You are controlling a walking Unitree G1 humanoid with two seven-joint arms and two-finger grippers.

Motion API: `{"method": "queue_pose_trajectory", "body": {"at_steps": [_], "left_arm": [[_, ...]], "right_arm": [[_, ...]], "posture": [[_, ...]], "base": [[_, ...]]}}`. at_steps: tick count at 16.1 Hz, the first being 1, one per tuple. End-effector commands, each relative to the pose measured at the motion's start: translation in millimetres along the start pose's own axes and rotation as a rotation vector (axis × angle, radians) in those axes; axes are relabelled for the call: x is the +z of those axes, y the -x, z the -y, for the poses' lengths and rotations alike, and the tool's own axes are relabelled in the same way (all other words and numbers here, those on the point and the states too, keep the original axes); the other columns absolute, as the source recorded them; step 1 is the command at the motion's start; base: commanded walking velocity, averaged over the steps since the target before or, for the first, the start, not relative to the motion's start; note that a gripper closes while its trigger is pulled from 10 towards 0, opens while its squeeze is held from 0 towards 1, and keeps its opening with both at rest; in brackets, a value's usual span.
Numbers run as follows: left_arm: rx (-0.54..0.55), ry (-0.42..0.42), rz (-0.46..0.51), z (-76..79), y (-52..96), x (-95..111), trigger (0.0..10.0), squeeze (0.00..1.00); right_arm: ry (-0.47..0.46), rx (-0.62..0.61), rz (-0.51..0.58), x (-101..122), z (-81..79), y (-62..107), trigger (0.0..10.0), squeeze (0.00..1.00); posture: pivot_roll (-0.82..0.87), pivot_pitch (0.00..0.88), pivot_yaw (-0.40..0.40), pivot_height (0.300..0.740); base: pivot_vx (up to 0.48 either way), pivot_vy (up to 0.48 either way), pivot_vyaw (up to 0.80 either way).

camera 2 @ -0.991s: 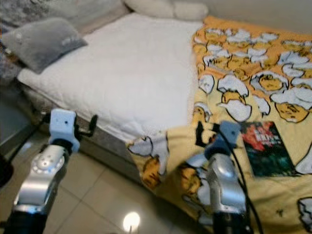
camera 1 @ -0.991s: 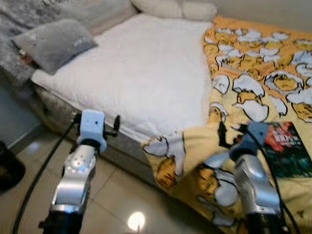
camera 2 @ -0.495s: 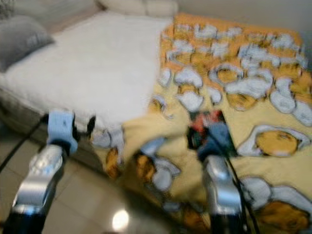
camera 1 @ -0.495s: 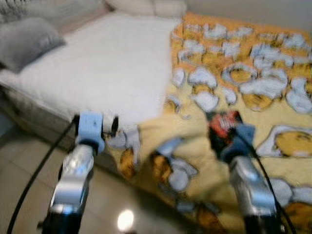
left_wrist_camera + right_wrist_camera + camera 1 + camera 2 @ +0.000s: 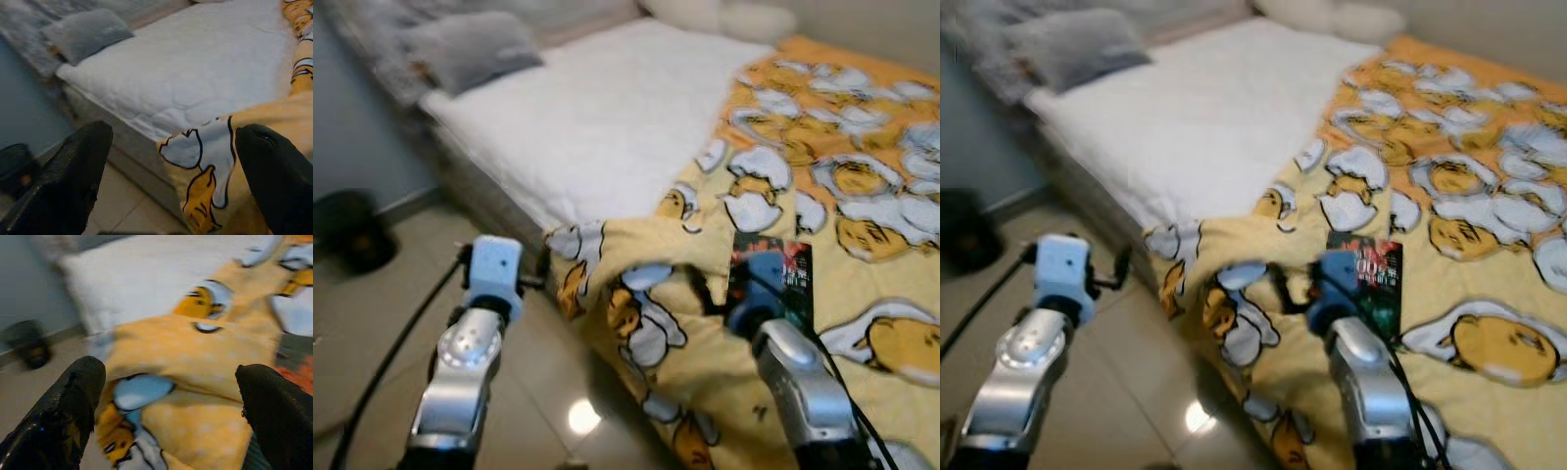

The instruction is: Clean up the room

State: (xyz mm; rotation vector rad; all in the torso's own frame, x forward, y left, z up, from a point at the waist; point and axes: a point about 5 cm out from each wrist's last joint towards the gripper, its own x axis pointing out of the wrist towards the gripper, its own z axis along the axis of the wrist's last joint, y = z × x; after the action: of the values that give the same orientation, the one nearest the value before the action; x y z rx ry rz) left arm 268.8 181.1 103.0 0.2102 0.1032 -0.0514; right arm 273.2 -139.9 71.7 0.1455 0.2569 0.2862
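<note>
A yellow blanket [image 5: 822, 196] printed with cartoon eggs covers the right half of the bed and hangs over its near edge. A dark book [image 5: 773, 272] with a red cover picture lies on it. My right gripper [image 5: 709, 292] hovers open just left of the book, over a raised fold of the blanket [image 5: 195, 362]. The left gripper [image 5: 544, 264] is open beside the bed's corner, above the floor, with the hanging blanket corner [image 5: 205, 156] ahead of it. Neither holds anything.
The bare white mattress [image 5: 607, 117] takes up the bed's left half, with a grey pillow [image 5: 470, 47] at its far corner and cream pillows [image 5: 724, 15] at the head. A black round object [image 5: 352, 230] sits on the tiled floor [image 5: 372, 333] by the wall.
The whole picture has shifted and sharpened, so the camera moved. The bed's corner now sits more central and the book lies closer to my right gripper. Both grippers stay open.
</note>
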Motion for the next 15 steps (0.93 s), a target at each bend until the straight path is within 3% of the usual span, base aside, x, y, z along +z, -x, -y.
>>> {"method": "queue_pose_trajectory", "body": {"at_steps": [1, 4, 8, 10, 11, 12, 13, 15], "left_arm": [[-0.046, -0.012, -0.003, 10.2, 2.8, -2, 10.0, 0.86], [-0.078, -0.072, 0.015, 11.4, 3.8, -2, 10.0, 0.86], [-0.129, -0.049, 0.004, 14.7, 6.8, -7, 10.0, 0.87], [-0.258, -0.032, -0.022, 23.1, 7.5, -9, 10.0, 0.86], [-0.304, -0.024, -0.033, 25.6, 8.7, -11, 10.0, 0.87], [-0.349, -0.013, -0.046, 28.1, 10.2, -12, 10.0, 0.87], [-0.485, 0.003, -0.073, 35.4, 14.0, -15, 10.0, 0.87], [-0.617, 0.007, -0.088, 40.3, 15.3, -14, 10.0, 0.87]], "right_arm": [[0.002, -0.038, -0.038, -9, 13.5, 6.8, 10.0, 0.00], [-0.009, -0.091, -0.049, -12, 19.7, 4.4, 10.0, 0.00], [-0.011, -0.111, -0.023, -6, 22.9, 0.5, 10.0, 0.00], [-0.023, -0.284, -0.046, -7, 41.3, -6.2, 10.0, 0.05], [-0.043, -0.319, -0.050, -7, 46.0, -7.8, 10.0, 1.00], [-0.062, -0.344, -0.051, -7, 50.0, -9.2, 10.0, 1.00], [-0.100, -0.382, -0.043, -4, 60.6, -14.0, 10.0, 1.00], [-0.130, -0.411, -0.046, -1, 73.2, -19.0, 10.0, 1.00]], "posture": [[0.11, 0.000, 0.074, 0.740], [0.12, 0.000, 0.057, 0.740], [0.12, 0.000, 0.060, 0.740], [0.11, 0.000, 0.062, 0.740], [0.11, 0.000, 0.069, 0.740], [0.11, 0.000, 0.069, 0.740], [0.12, 0.000, 0.070, 0.740], [0.13, 0.000, 0.067, 0.740]], "base": [[0.000, 0.000, 0.00], [0.000, 0.000, 0.00], [0.000, 0.000, 0.00], [0.000, 0.000, 0.00], [0.000, 0.000, 0.00], [0.000, 0.000, 0.00], [0.000, 0.000, 0.00], [0.000, 0.000, 0.00]]}}
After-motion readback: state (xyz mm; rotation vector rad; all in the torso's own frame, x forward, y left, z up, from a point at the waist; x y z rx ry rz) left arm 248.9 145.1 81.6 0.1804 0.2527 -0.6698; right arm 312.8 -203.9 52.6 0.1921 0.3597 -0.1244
